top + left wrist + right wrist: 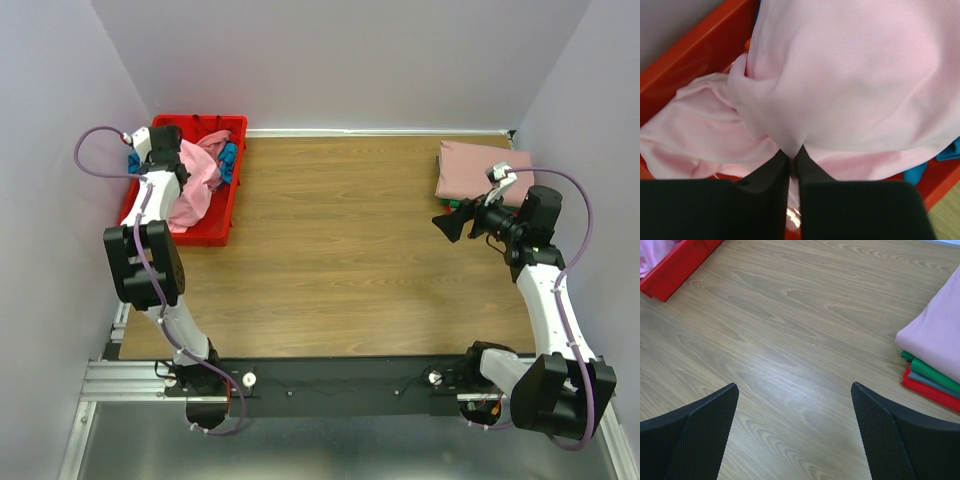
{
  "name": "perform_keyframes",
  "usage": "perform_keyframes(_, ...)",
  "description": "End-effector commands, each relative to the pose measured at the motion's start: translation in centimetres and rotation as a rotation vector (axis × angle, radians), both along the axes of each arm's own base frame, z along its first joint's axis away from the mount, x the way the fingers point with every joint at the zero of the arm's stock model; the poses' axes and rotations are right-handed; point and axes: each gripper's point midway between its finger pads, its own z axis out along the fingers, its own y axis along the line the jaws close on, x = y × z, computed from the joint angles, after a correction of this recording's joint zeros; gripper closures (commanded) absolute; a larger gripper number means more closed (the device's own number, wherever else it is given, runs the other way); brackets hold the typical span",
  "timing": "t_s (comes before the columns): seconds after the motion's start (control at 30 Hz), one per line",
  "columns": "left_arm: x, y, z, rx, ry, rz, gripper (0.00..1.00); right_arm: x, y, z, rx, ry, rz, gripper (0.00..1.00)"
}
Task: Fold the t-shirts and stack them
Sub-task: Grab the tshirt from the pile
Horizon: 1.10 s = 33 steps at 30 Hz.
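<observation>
Now left gripper (792, 160) pinched tight on pink t-shirt (855, 75) in red bin (690, 55); right gripper (795, 390) wide open, empty, near folded stack (935, 340)

Wood-grain table (340, 240) carried a red bin (205, 237) at its far-left corner and a folded stack of t-shirts (480, 172) at far right, dusty rose uppermost.

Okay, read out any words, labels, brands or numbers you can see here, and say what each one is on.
None: no text can be read in any view. The pink t-shirt, the red bin, the folded stack of t-shirts and the wooden table are all plain, with no print, tag or number showing.
</observation>
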Motion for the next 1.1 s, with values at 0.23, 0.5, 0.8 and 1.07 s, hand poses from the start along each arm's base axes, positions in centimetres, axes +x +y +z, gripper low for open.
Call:
perform_keyframes(0.23,0.3,-1.0,12.8,0.113,-0.265,-0.16,1.0,-0.2,-0.4,-0.3,-0.008,0.014,-0.013,0.0)
perform_keyframes(0.5,-6.1,-11.9,31.7,0.133,-0.837,-0.693,1.0,-0.2,-0.6,-0.1,-0.014,0.005,-0.017,0.0)
perform_keyframes(0.8,-13.0,-20.5,43.6,0.032,-1.15,-1.024,1.0,-0.3,-0.8,0.1,-0.021,-0.012,-0.023,0.0)
perform_keyframes(1.07,-17.3,-28.9,46.1,-0.115,-1.259,-1.262,1.0,-0.4,-1.0,0.2,-0.024,-0.015,-0.027,0.0)
